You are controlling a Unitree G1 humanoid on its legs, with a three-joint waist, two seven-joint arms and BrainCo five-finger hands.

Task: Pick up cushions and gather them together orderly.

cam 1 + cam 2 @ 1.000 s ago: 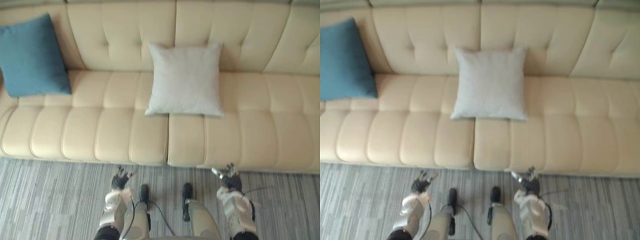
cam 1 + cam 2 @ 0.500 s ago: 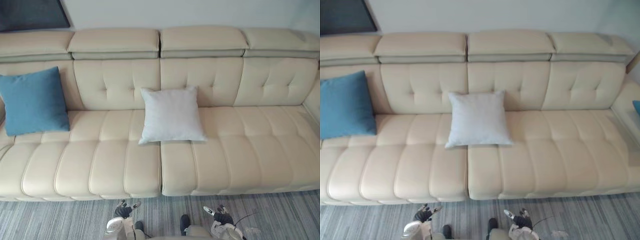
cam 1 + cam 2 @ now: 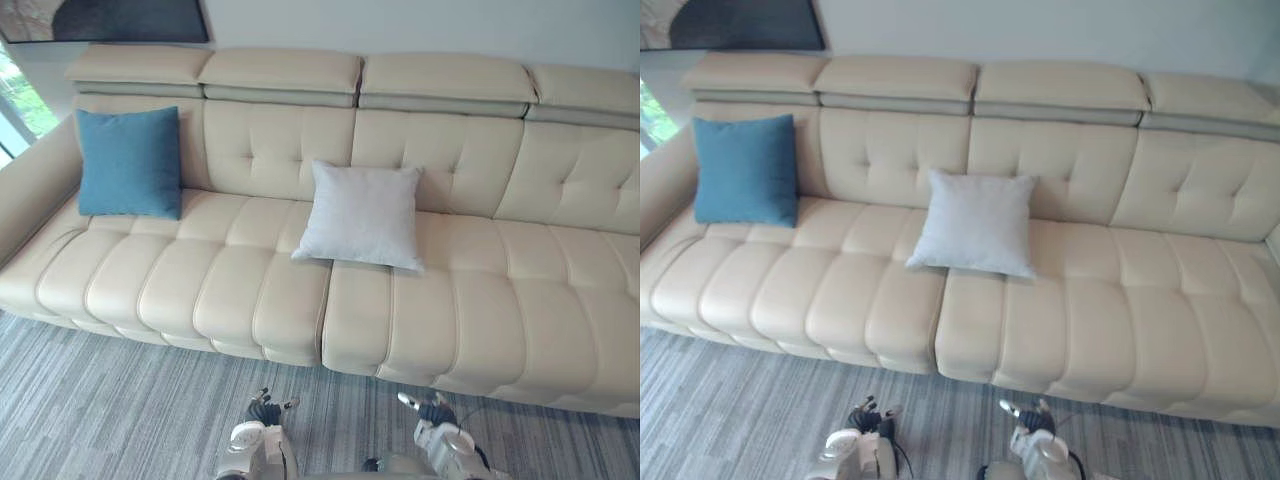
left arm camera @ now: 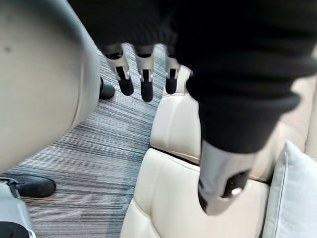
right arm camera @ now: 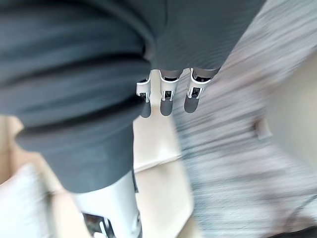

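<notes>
A pale grey cushion [image 3: 362,214] leans against the backrest near the middle of a long cream sofa [image 3: 230,290]. A blue cushion [image 3: 129,162] stands at the sofa's left end, against the armrest corner. Both my hands hang low over the carpet, in front of the sofa and well short of either cushion. My left hand [image 3: 266,410] has relaxed fingers and holds nothing; its fingers [image 4: 141,79] point down past the seat front. My right hand [image 3: 428,408] is likewise relaxed and empty, with its fingers [image 5: 168,96] loosely straight. The grey cushion's edge [image 4: 292,198] shows beside my left thumb.
Grey striped carpet [image 3: 110,400] runs along the sofa front. A dark picture [image 3: 110,20] hangs on the wall above the left end, and a window [image 3: 15,105] lies at far left. The sofa seat right of the grey cushion [image 3: 520,300] is bare.
The camera has tilted up and turned left, so the whole sofa, wall and window came into view. The cushions stayed put and both hands stayed low and empty.
</notes>
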